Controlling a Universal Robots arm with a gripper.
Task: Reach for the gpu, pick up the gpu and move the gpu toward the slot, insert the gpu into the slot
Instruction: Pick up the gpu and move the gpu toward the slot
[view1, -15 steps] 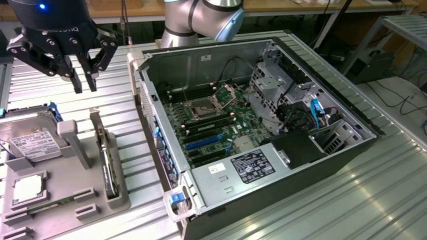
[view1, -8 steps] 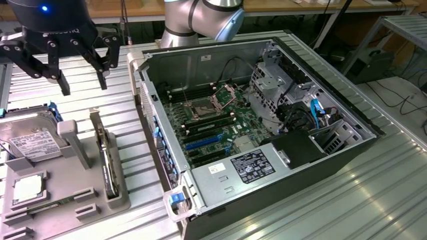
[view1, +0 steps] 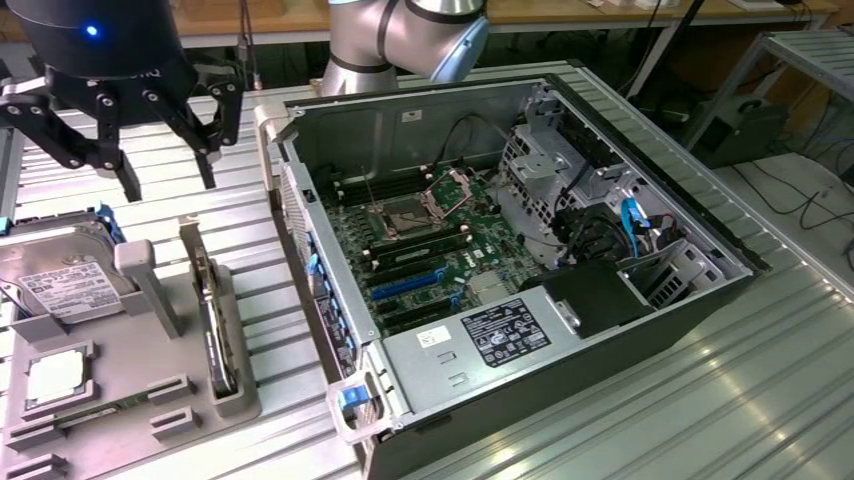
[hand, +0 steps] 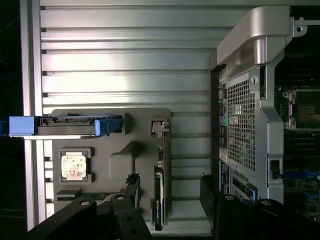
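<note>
Below spread gripper (view1: 168, 186): gpu (view1: 214, 320) upright in holder (view1: 134, 375).

Upper left of the exterior view: a black gripper (view1: 170, 188) with 1 blue light. Lower left: a matt grey tray (view1: 134, 385), the dark gpu (view1: 214, 330) with its silvery edge, and a silver hard drive (view1: 60, 285) with a white label. At centre, the bright-blue slot (view1: 404, 284) lies on a green motherboard (view1: 454, 262). The table (view1: 721, 390) is ribbed silver.

Below my gripper (view1: 167, 185): the gpu (view1: 210, 320), on edge in the holder (view1: 120, 362). Well apart, toward the exterior view's right: the slot (view1: 404, 286), inside the case (view1: 441, 110).
</note>
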